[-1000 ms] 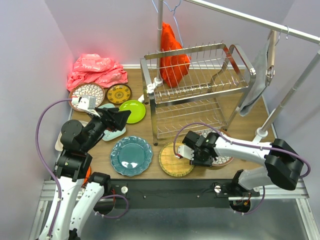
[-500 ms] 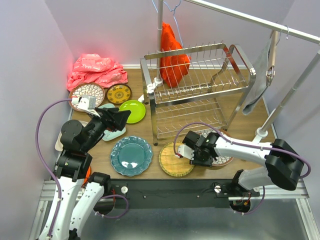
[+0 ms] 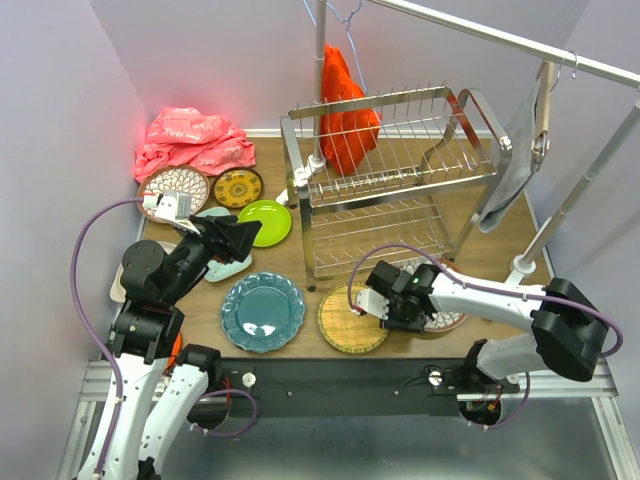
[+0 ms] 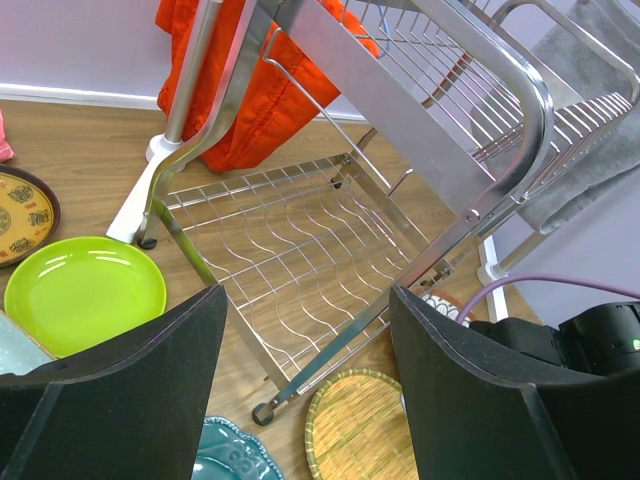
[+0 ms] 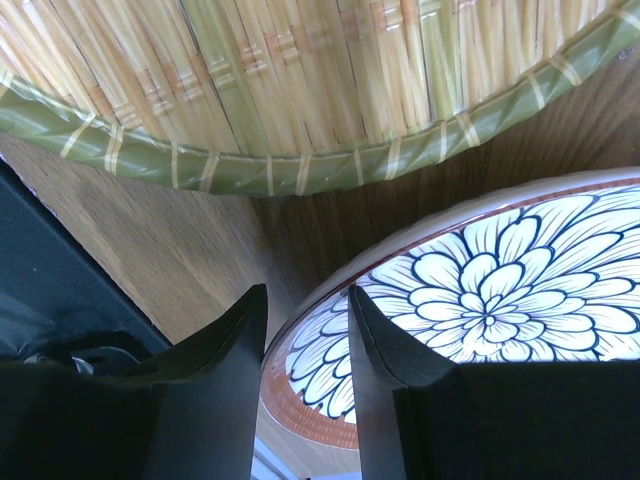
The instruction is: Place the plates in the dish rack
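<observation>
The chrome dish rack [image 3: 400, 190] stands at the back, both tiers bare. My right gripper [image 3: 425, 305] is low at the front right, shut on the rim of a white petal-patterned plate [image 5: 490, 290]. One finger lies on its face and the other against its outer edge [image 5: 307, 295]. The arm hides most of this plate [image 3: 450, 322]. Beside it lies the woven-yellow plate [image 3: 350, 320]. My left gripper [image 3: 245, 238] hovers open and holds nothing [image 4: 305, 300]. A teal scalloped plate [image 3: 262, 311] and a lime green plate [image 3: 265, 222] lie near it.
Another petal plate [image 3: 175, 190], a dark-yellow round [image 3: 238, 187] and a mint dish [image 3: 225, 265] lie at the left. A pink cloth [image 3: 190, 140] is heaped behind them. A red-orange cloth [image 3: 345, 110] and a grey cloth [image 3: 515, 170] hang from the rail [image 3: 500, 40].
The right wrist has stayed in place over the petal plate. The left arm and the other plates stay where they were.
</observation>
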